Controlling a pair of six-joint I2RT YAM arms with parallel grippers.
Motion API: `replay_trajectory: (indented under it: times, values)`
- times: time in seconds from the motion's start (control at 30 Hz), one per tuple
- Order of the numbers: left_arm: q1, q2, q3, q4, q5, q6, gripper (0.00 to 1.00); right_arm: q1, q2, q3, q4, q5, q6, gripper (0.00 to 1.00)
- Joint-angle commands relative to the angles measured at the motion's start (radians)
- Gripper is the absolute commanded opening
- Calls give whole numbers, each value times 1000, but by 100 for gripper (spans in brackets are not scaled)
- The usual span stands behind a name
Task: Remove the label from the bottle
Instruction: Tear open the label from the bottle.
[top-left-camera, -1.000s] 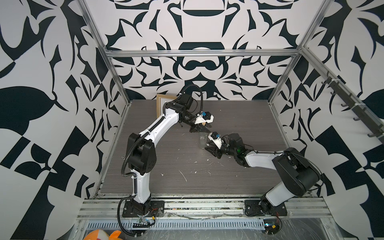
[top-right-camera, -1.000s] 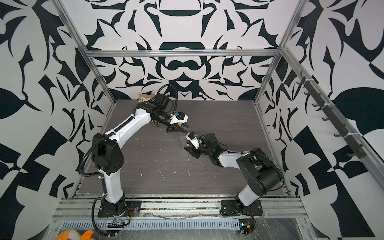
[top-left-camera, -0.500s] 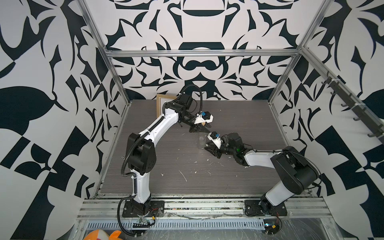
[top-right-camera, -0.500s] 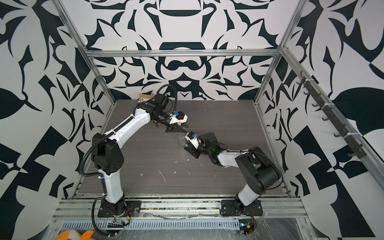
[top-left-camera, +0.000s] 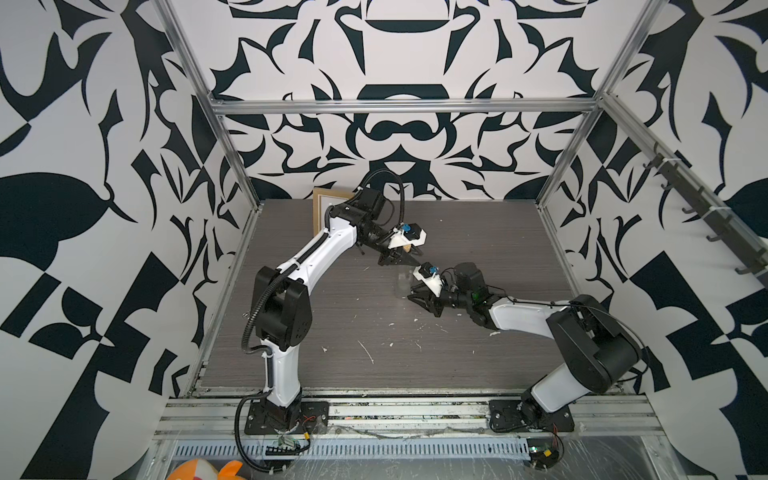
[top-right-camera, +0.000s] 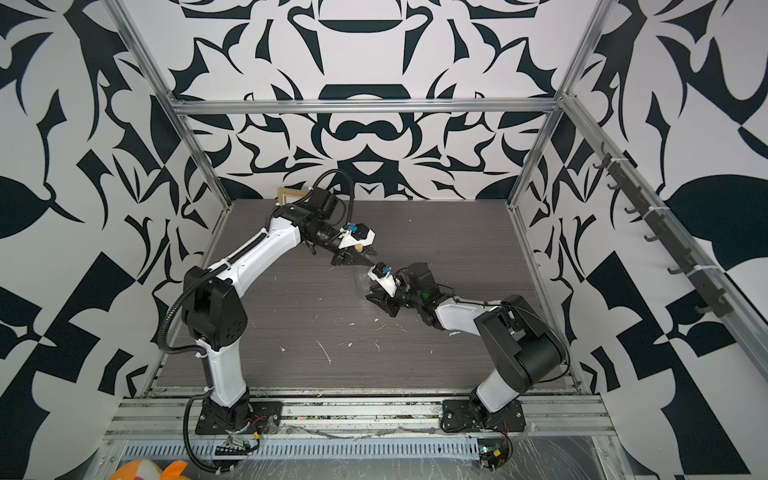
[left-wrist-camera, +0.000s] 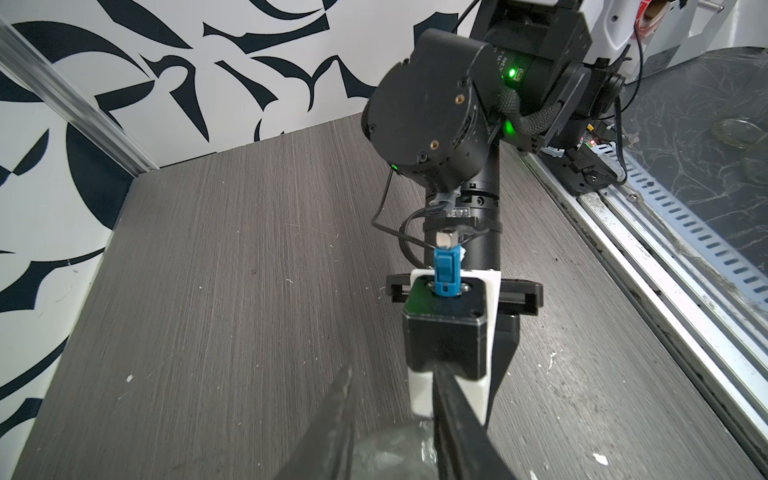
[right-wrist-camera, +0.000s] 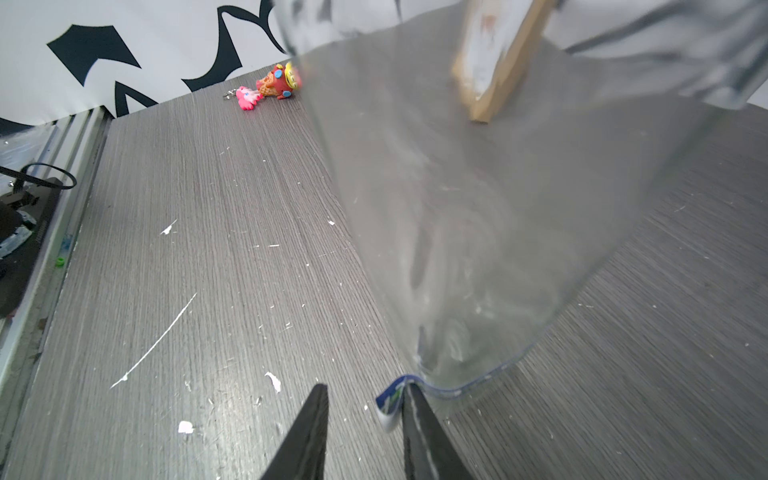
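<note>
Right gripper (right-wrist-camera: 365, 390) by label (right-wrist-camera: 388, 406) (apparently); bottle (right-wrist-camera: 457, 228) blurry

**A robot test cell in a lab**

We see a robotics lab cell, not a home or a shop. An aluminium profile frame (top-left-camera: 399, 106) stands around the grey wood-grain tabletop (top-left-camera: 478, 232) and carries black-and-white patterned panels (top-left-camera: 399, 50). At the tabletop's near edge, the left arm (top-left-camera: 328, 245) and the right arm (top-left-camera: 519, 318) are bolted to a metal rail (top-left-camera: 407, 409). A slotted cable duct (top-left-camera: 374, 449) and exposed wiring (top-left-camera: 286, 442) lie just beyond. A hook rail (top-left-camera: 706, 216) lines the panel right of the tabletop.
</note>
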Motion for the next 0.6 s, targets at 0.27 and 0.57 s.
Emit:
replay_trajectory:
  times: [0.27,0.57]
  values:
    - [2,40,-57,-117,-102,5,0,3,-28,42,-16,42,-9,24]
    - [1,43,-55,-116,-97,4,0,6,-20,33,16,83,12,27]
